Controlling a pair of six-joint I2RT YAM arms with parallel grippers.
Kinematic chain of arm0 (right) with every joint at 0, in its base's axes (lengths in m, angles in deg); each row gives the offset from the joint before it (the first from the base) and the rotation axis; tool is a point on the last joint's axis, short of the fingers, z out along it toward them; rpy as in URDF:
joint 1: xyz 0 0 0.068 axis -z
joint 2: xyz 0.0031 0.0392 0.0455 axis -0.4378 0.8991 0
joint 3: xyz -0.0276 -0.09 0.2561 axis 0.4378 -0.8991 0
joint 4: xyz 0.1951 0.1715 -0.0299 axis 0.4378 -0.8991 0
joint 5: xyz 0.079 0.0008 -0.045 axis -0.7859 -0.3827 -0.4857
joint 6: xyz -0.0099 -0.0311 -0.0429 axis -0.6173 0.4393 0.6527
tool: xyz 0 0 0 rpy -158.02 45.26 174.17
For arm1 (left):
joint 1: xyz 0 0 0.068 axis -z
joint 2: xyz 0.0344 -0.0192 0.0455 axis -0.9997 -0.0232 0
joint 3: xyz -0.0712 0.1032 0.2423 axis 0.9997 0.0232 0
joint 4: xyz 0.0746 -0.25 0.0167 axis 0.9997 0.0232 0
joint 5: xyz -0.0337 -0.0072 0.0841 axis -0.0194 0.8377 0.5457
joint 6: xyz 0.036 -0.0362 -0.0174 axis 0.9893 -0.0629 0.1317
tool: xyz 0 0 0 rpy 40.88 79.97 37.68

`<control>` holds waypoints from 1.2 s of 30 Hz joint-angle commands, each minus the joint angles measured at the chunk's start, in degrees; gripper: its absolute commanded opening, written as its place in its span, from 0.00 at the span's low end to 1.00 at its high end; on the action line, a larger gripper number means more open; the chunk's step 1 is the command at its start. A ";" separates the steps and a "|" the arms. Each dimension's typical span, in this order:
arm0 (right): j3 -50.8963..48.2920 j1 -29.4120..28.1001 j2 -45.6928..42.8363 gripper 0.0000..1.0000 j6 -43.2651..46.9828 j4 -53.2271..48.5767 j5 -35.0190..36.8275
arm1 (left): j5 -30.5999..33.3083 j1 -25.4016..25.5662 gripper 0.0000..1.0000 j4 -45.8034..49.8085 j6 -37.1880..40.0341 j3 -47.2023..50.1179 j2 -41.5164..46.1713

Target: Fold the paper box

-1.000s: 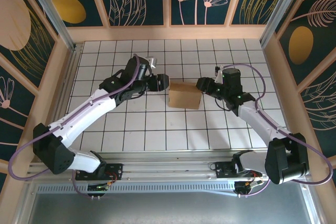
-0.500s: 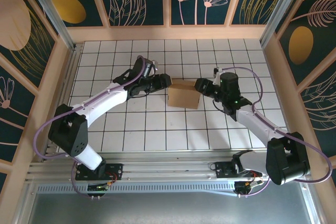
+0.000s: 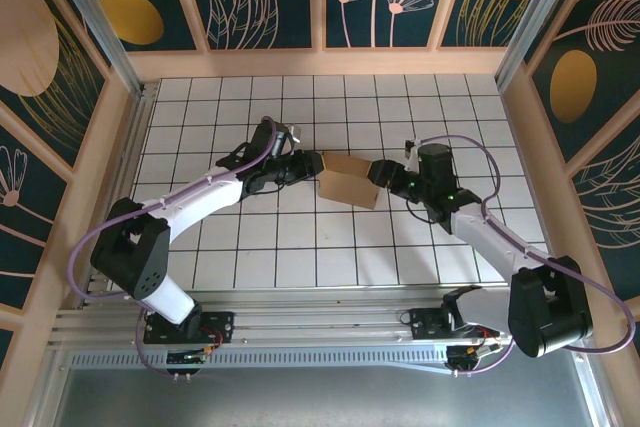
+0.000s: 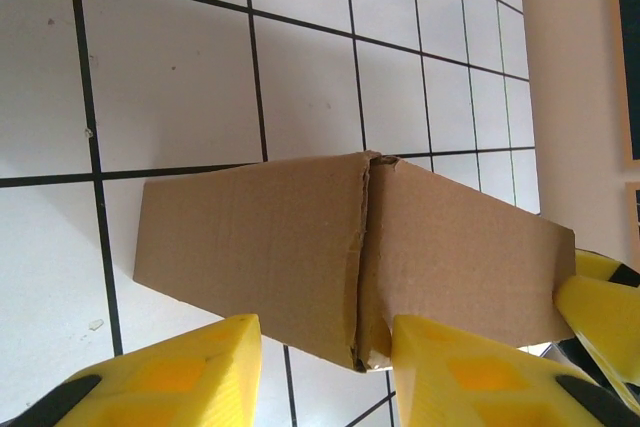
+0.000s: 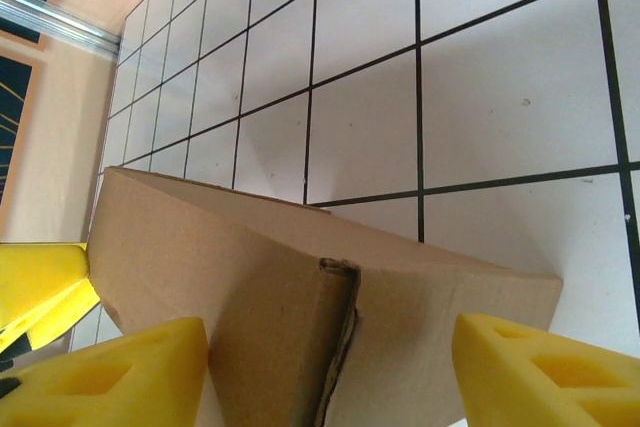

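Observation:
The paper box (image 3: 352,179) is a small brown cardboard box lying on the white tiled floor between both arms. My left gripper (image 3: 313,165) is at its left end. In the left wrist view, this gripper (image 4: 325,335) is open and straddles the seamed bottom corner of the box (image 4: 300,247); its right finger (image 4: 480,372) touches the cardboard and its left finger (image 4: 170,377) stands apart. My right gripper (image 3: 379,173) is at the box's right end. In the right wrist view, this gripper (image 5: 330,352) is open astride the box (image 5: 250,277).
Wooden walls (image 3: 320,62) ring the tiled floor (image 3: 300,237), and a metal rail (image 3: 320,307) runs along the near edge. Each wrist view catches the other gripper's yellow finger past the box (image 4: 600,297) (image 5: 40,287).
The left gripper has moved down at the box's left end. The left jaws have narrowed around the corner and the right jaws have widened. The box has turned slightly.

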 commanded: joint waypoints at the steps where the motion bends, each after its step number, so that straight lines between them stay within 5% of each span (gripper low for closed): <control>1: -3.18 0.49 -0.70 0.58 -0.53 -0.44 0.08 | 1.24 0.13 0.39 1.88 0.18 1.15 -0.30; 10: -5.27 -2.21 -0.35 0.44 3.47 -0.09 0.06 | -1.61 0.18 0.36 0.80 0.84 5.48 1.57; 22: -15.71 -22.28 -13.18 0.45 -6.95 -5.53 12.64 | -4.35 0.41 0.35 10.35 2.28 17.63 15.85; 30: -17.27 -22.84 -19.29 0.53 -21.59 -8.17 18.47 | -1.98 0.73 0.47 13.46 4.11 22.56 25.55; 32: -19.21 -22.34 -22.06 0.54 -28.94 -5.75 20.69 | 2.15 0.74 0.50 12.75 5.89 20.88 23.57; 36: -19.71 -19.51 -20.15 0.57 -29.20 -0.14 23.10 | 3.12 0.74 0.51 6.43 7.16 15.95 14.11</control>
